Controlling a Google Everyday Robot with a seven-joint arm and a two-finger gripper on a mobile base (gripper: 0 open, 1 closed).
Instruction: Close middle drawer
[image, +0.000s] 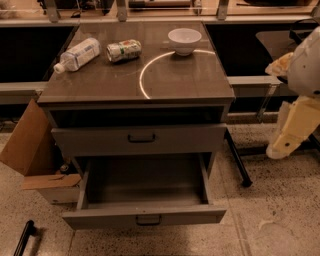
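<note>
The middle drawer is pulled far out of the grey cabinet, showing its deep empty tray and the small dark handle on its low front. Above it sits the taller-fronted drawer with a black bar handle, nearly closed. The lowest drawer is hidden under the open one. My gripper hangs at the end of the cream arm at the right edge, well right of the cabinet and apart from the drawer.
On the cabinet top lie a plastic bottle, a crushed can and a white bowl. An open cardboard box stands at the cabinet's left. A black table leg slants down on the right. A black bar lies on the floor at bottom left.
</note>
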